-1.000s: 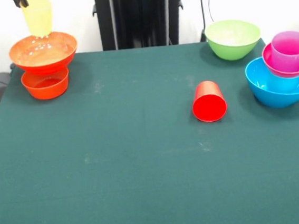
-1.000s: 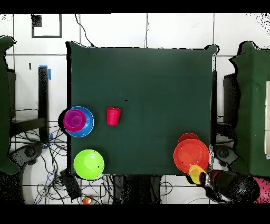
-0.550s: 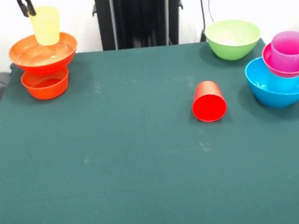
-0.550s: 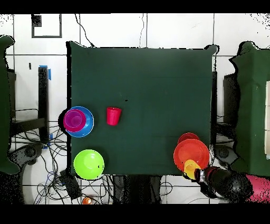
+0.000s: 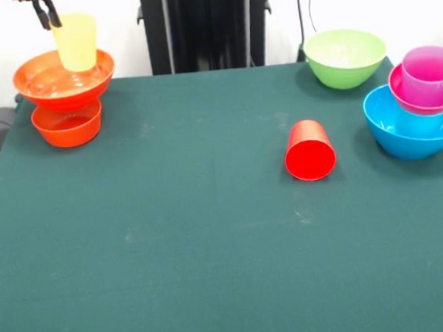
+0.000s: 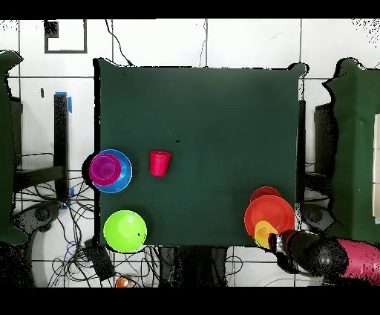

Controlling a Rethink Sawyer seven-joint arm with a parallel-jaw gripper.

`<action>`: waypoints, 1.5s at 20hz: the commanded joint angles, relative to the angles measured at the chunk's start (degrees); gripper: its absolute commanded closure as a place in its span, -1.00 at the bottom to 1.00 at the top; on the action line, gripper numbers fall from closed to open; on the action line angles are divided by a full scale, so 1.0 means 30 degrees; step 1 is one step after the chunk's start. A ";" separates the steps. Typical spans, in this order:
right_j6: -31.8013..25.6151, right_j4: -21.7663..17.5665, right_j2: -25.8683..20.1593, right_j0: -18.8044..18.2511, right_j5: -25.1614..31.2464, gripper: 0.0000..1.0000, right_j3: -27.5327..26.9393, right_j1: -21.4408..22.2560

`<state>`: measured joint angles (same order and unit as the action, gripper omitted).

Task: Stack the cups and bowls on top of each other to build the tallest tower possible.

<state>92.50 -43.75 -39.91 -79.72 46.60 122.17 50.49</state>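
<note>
A yellow cup [image 5: 76,41] hangs from my gripper over the wide orange bowl [image 5: 64,79], which rests on a small orange bowl [image 5: 67,126] at the table's far left corner. My gripper [image 5: 47,16] is shut on the cup's left rim; from above the gripper [image 6: 274,241] sits beside the yellow cup [image 6: 264,233]. A red cup [image 5: 309,151] lies on its side right of centre. At the right edge a purple cup [image 5: 431,73] stands in a magenta bowl [image 5: 396,86] inside a blue bowl [image 5: 407,136]. A lime green bowl [image 5: 345,57] sits behind them.
The orange stack stands close to the table's edge [image 6: 223,244] in the overhead view. A second green surface [image 6: 358,148] lies past the table's right side there. Cables litter the floor [image 6: 52,215].
My gripper has carried the yellow cup down and to the right in the front view. The cup's base is now held over the wide orange bowl.
</note>
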 commanded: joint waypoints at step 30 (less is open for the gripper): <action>-0.3265 -0.2551 -0.0498 0.0934 -0.0626 -1.00 -0.1172 -0.1698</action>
<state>92.50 -46.45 -39.91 -79.70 46.61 122.11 47.89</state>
